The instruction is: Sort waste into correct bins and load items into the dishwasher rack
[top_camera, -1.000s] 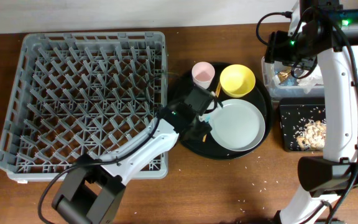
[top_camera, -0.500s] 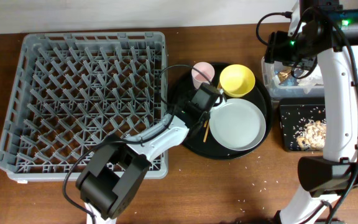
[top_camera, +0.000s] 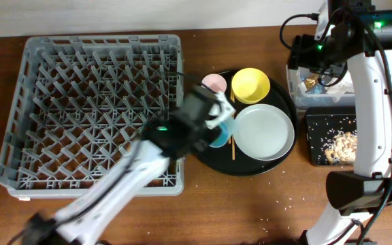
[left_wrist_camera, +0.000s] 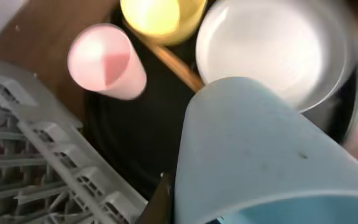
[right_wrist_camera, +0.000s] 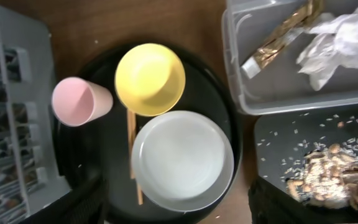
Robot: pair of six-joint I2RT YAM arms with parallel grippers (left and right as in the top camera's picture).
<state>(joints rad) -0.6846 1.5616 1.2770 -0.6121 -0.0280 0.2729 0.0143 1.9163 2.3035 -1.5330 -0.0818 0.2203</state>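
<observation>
My left gripper [top_camera: 216,124] is shut on the small light-blue cup [top_camera: 218,134], over the left side of the round black tray [top_camera: 250,167]. The arm is motion-blurred. In the left wrist view the light-blue cup [left_wrist_camera: 260,143] fills the lower right. On the tray stand the pink cup [top_camera: 214,83], yellow bowl [top_camera: 250,85] and pale grey plate [top_camera: 263,131], with chopsticks [top_camera: 232,146] beside the plate. The grey dishwasher rack [top_camera: 94,112] lies to the left. My right gripper [top_camera: 309,60] hangs open and holds nothing, above the clear tub [top_camera: 303,95].
The clear tub [right_wrist_camera: 278,87] holds a gold wrapper [right_wrist_camera: 278,37] and white tissue [right_wrist_camera: 340,43]. In front of it, the shallow black rectangular tray [top_camera: 316,146] holds food scraps [top_camera: 342,144]. Crumbs dot the table near its front edge.
The left gripper has shut on the light-blue cup and lifted it. The pink cup and yellow bowl on the round tray have shifted slightly left, the plate slightly right. The right arm has stayed put.
</observation>
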